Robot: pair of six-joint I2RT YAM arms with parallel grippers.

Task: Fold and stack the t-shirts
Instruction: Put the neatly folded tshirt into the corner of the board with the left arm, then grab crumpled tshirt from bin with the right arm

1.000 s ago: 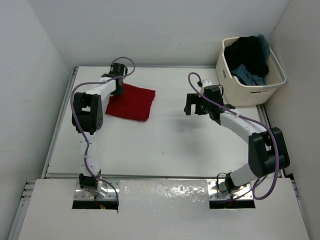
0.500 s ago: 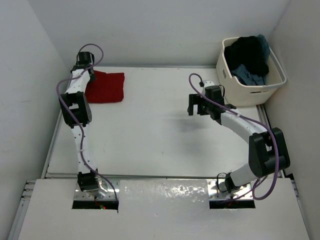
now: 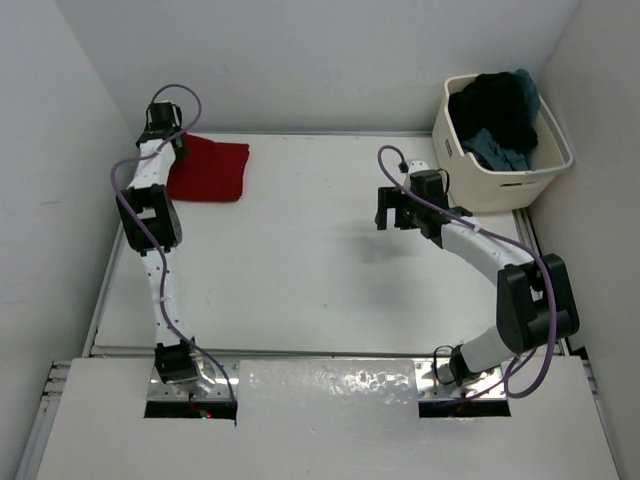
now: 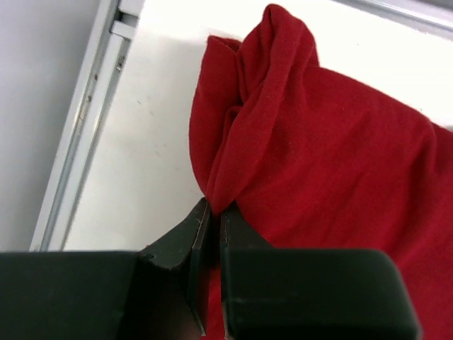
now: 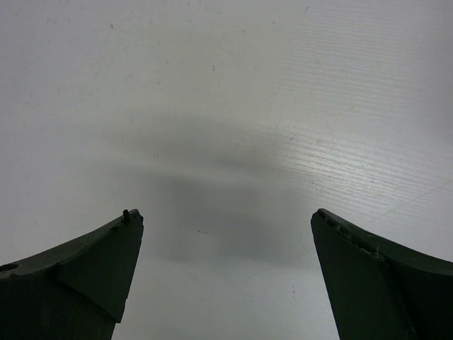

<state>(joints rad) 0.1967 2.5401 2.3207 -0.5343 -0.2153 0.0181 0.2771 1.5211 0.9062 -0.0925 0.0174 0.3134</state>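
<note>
Since a second ago my left gripper [image 4: 212, 212] has hauled the folded red t-shirt [image 3: 214, 172] from the left-middle of the table [image 3: 320, 280] out to its far left corner; over the last half-second it barely shifted. The jaws are pinched tight on a bunched fold at the shirt's left edge, with cloth puckered up above the fingertips. Otherwise the shirt lies flat, close by the left rail and the far edge. Right gripper [image 5: 226, 223] unchanged: spread wide, nothing between the fingers, hanging over bare table near the tub [image 3: 500, 188] at the far right corner. Black t-shirt [image 3: 495, 105] and blue-grey t-shirt [image 3: 497, 148] are heaped in the tub, unfolded. Risks, as I judge them: the pinch has gathered the edge, so letting go may leave a ridge and a lopsided base for the stack. Lifting away before the jaws part would drag the fold open. The arm is stretched far out beside the wall, so any further pull could push cloth over the rail.
</note>
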